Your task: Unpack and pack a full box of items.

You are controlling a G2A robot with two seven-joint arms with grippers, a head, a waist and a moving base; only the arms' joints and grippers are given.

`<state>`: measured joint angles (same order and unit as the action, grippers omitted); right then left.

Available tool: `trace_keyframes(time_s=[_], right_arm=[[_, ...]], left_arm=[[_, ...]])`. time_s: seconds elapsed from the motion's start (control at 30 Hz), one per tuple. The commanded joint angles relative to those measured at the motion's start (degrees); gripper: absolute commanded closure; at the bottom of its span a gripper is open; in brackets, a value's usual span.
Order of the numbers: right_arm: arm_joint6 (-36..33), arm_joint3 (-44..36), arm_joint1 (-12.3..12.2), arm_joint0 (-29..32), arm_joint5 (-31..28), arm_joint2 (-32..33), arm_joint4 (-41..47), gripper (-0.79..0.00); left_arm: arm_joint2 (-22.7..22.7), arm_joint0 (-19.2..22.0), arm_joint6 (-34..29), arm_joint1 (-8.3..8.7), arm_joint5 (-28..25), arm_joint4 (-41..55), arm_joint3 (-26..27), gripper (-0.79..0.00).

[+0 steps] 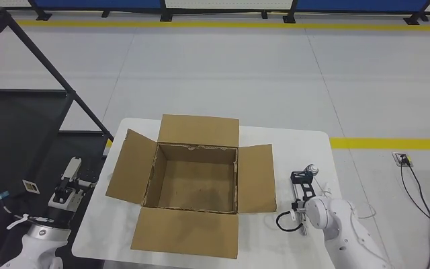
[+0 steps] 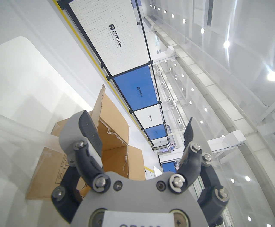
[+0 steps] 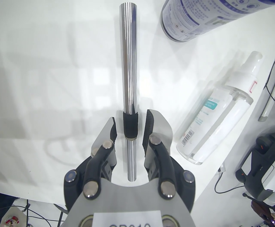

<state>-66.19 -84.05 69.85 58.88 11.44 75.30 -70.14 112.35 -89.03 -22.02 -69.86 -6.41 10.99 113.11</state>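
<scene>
R pincer (image 3: 130,121): partly open, low over the bench (image 3: 53,64), straddling a polished metal rod (image 3: 128,64) that lies flat. Its pads (image 3: 148,126) flank the rod's black band (image 3: 130,126) w/ a narrow gap each side. No contact visible, nothing gripped. Rod runs lengthwise btwn the fingers, far end pointing away from the wrist.

Adjacent items: clear spray bottle (image 3: 214,116) w/ white nozzle, on its side just beside the R pincer. White-and-blue printed can (image 3: 193,19), standing upright, near the rod's far end. Neither touches the rod.

Brown cardboard box (image 1: 195,185): bench ctr, upright, all four flaps folded outward, bare cardboard floor visible inside. R arm sits to the right of it, near the right flap.

L pincer (image 2: 137,120): wide open, holds nothing. Pos. off the bench's left edge, box beyond its fingertips.
</scene>
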Motion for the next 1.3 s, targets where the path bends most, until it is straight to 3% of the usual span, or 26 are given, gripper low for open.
trace_keyframes(time_s=[0.0, 0.27, 0.43, 0.63, 0.93, 1.1, 1.27], right_arm=[[0.0, 0.7, 0.1, -0.4, 0.1, -0.2, -0.1, -0.283], [-0.6, 1.8, 0.3, -1.1, 0.3, -0.7, -0.2, -0.206], [-0.3, 1.7, 0.3, -1.1, 0.5, -0.3, 0.6, 0.000], [1.0, -4.9, 0.0, 0.5, 1.1, 3.6, 3.0, 0.000], [1.8, -28.1, -0.9, 4.7, 2.0, 11.1, 4.7, 0.000], [3.1, -37.8, -0.7, 3.9, 1.1, 8.9, 6.7, 0.000], [6.1, -38.1, 0.1, -0.3, 1.2, 0.0, 5.9, 0.000]], left_arm=[[0.0, 0.0, 0.0, 0.00, 0.0, 0.0, 0.0, -0.785], [0.0, 0.0, 0.0, 0.00, 0.0, 0.0, 0.0, -0.785], [0.0, 0.0, 0.0, 0.00, 0.0, 0.0, 0.0, -0.785], [0.0, 0.0, 0.0, 0.00, 0.0, 0.0, 0.0, -0.785], [0.0, 0.0, 0.0, 0.00, 0.0, 0.0, 0.0, -0.785], [0.0, 0.0, 0.0, 0.00, 0.0, 0.0, 0.0, -0.785], [0.0, 0.0, 0.0, 0.00, 0.0, 0.0, 0.0, -0.785]])
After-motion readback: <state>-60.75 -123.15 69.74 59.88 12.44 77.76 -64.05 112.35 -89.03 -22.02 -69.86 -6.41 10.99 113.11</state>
